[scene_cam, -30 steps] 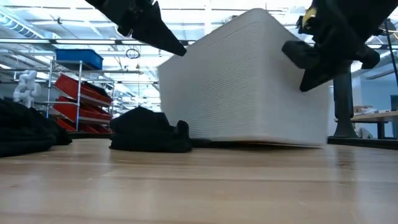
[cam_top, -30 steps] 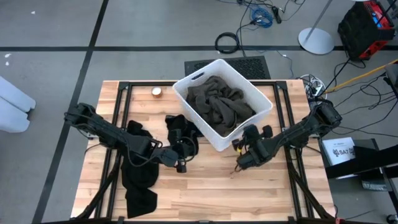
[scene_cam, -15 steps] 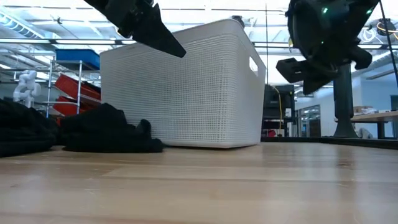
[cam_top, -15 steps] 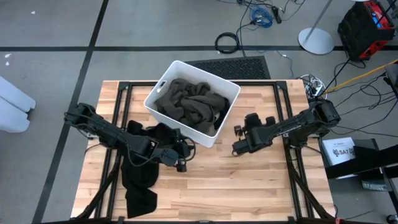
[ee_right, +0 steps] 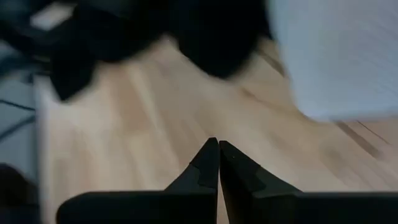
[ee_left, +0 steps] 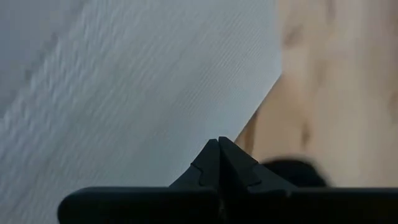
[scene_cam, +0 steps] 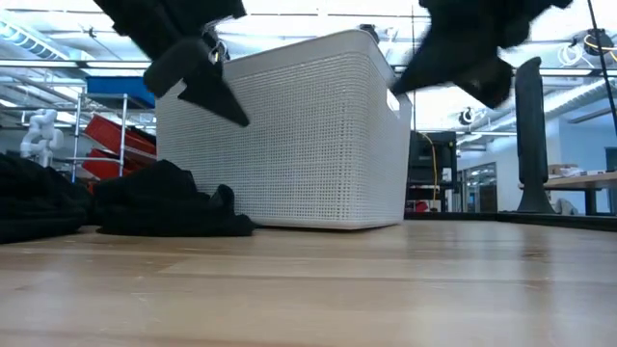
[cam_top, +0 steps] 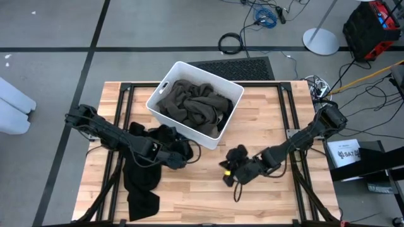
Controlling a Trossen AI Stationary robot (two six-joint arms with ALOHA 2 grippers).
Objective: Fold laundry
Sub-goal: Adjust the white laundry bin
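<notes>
Overhead camera looks straight down; table-level camera faces across; both share the white bin (cam_top: 218,135).

Little readable text showing anywhere; white label sheet (cam_top: 344,151) sitting right of the right arm is carrying large print that looks like "SAT".

I see a bench (cam_top: 208,195) of pale wood planks, smooth with a light satin sheen and visible grain, set in a black matt metal frame (cam_top: 287,107). The bin (scene_cam: 289,135) is white plastic, its walls finely ribbed in a woven-looking texture, matt. Inside it lies soft, dull olive-grey cloth (cam_top: 196,107), rumpled. The black garments (cam_top: 142,183) beside it are limp matt fabric. My left end effector (ee_left: 219,163) and right end effector (ee_right: 217,163) both look like matt black plastic, smooth.
</notes>
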